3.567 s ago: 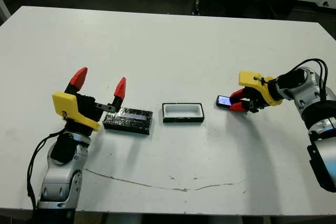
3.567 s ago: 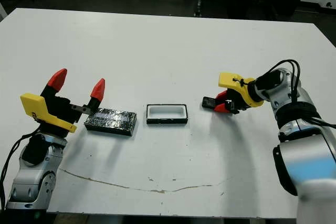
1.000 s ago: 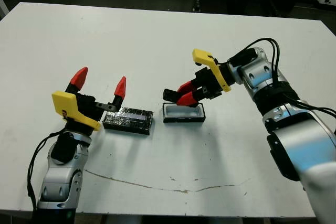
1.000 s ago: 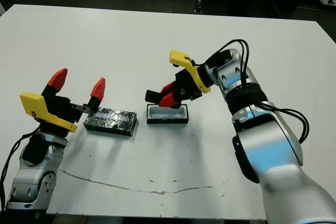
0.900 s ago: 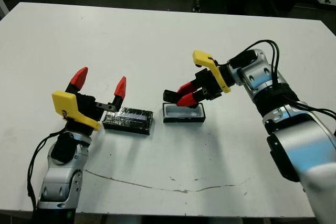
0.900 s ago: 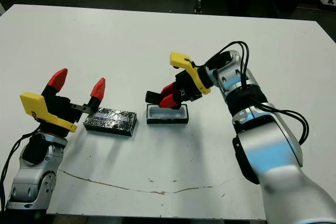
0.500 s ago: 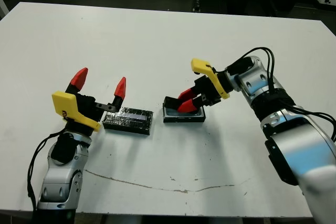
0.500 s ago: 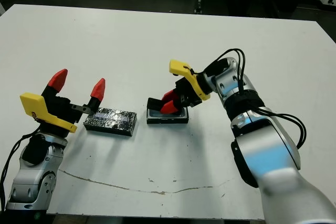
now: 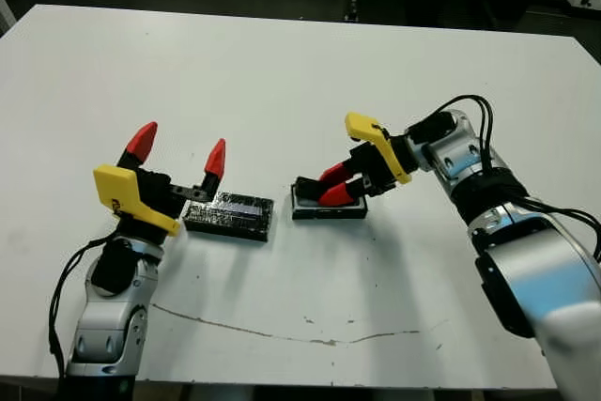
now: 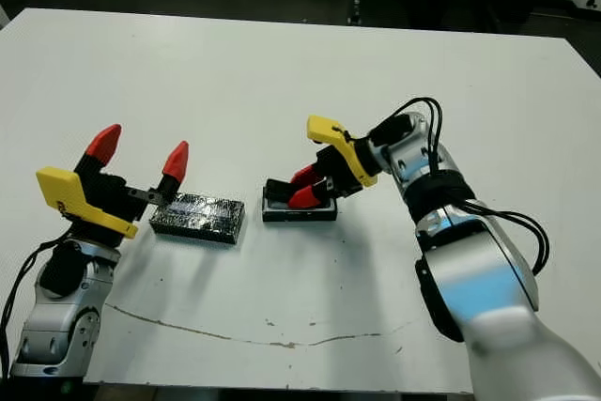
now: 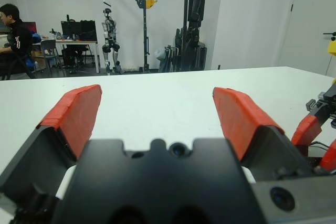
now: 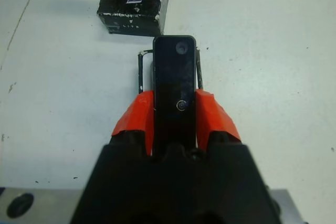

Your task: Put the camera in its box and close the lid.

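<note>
White tabletop [image 9: 282, 72] fills most of the head view, with dark floor and equipment stands beyond its far edge and a thin brownish crack line running across its near part. Near the middle sits the box [image 9: 329, 210], a small shallow black-walled tray. The right gripper [image 9: 331, 185] reaches in from the right, its two red fingers [image 12: 212, 116] clenched on either side of the camera [image 12: 174, 82], a flat black bar. In the right wrist view the camera lies lengthwise over the box, covering most of its opening, with thin slivers of the box rim showing along both long sides; whether it rests fully on the lining cannot be told. Just to the left of the box, apart from it, the lid [image 9: 229, 216] lies flat on the table, glossy black with a pale stripe on top. The left gripper [image 9: 180, 155] hovers at the lid's left end, red fingertips pointing upward and spread wide apart, holding nothing. In the left wrist view a person [image 11: 17, 32] is visible far off in the room beside desks.
</note>
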Motion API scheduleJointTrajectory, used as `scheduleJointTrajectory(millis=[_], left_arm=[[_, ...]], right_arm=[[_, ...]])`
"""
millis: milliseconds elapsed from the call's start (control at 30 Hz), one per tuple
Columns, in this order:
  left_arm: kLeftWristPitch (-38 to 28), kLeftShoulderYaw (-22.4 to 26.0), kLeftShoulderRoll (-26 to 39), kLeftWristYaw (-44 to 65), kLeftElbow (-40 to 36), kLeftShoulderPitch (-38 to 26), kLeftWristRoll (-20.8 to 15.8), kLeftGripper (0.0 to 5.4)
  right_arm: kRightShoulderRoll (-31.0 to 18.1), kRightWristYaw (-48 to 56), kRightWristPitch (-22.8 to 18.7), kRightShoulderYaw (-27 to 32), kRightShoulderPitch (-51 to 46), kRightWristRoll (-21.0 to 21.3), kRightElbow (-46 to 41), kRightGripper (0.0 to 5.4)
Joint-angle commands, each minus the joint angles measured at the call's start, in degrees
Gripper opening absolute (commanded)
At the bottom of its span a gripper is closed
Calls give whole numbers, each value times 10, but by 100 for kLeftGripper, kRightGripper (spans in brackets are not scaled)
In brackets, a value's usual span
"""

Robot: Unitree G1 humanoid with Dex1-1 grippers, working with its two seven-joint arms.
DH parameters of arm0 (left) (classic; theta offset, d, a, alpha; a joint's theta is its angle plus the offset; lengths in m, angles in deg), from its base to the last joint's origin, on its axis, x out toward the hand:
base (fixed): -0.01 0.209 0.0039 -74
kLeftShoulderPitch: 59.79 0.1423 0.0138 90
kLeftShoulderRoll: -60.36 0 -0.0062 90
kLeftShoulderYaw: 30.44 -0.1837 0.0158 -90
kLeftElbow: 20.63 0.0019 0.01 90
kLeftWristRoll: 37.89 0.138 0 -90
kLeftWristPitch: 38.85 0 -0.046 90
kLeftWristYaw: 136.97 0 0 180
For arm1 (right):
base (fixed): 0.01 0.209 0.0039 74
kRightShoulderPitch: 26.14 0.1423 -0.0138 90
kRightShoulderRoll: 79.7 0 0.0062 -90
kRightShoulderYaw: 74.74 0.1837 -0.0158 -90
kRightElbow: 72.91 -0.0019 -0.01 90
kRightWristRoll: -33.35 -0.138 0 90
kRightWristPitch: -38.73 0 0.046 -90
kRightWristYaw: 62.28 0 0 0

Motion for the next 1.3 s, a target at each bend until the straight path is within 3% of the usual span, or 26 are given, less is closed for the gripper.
scheduleJointTrajectory(millis=[33,533,967,1167,1300], left_arm=[[-2,1,1,1,4,8,3,540],[0,0,-1,2,2,8,3,540],[0,-2,1,-1,1,6,7,540],[6,-2,0,-2,-2,5,4,540],[8,-2,0,0,-3,4,0,540]], right_arm=[[-24,-2,-5,-3,-17,13,12,168],[-56,-10,1,-27,-6,40,55,168],[-55,-3,-4,-48,6,44,59,168],[-62,0,56,-44,-2,38,41,251],[-67,-2,68,-40,0,40,39,306]])
